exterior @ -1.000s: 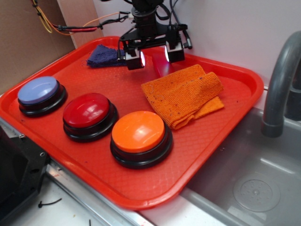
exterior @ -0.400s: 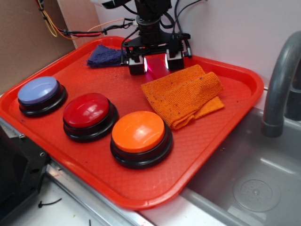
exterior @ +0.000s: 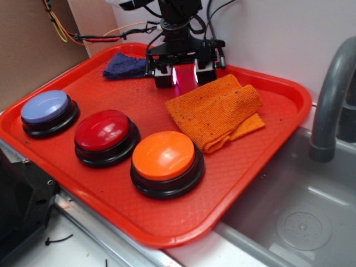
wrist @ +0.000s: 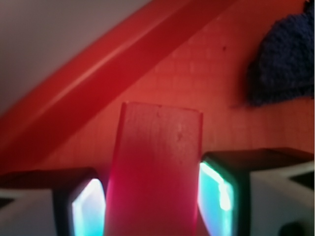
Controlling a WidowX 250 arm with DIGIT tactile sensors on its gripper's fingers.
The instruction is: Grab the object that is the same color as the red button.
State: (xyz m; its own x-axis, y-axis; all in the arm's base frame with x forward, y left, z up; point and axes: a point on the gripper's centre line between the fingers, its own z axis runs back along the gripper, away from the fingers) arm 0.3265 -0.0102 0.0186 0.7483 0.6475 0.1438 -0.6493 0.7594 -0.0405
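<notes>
1. Exterior view: the gripper (exterior: 184, 75) stands low at the tray's (exterior: 289, 105) far edge, well behind the red button (exterior: 104, 130), just beside the orange cloth (exterior: 214, 111). The block (exterior: 184, 74) shows between its fingers, matching the button's colour.
2. Wrist view: the block (wrist: 155, 172) fills the gap between the two pads (wrist: 215, 192), so the gripper (wrist: 153, 196) appears clamped on it, ready for lifting.

The red tray (exterior: 267, 167) carries 3 buttons (exterior: 103, 130), an orange cloth (exterior: 217, 111) and a blue cloth (exterior: 123, 65) beside the claw (exterior: 184, 76), and a red block (wrist: 155, 172) between its fingers.
</notes>
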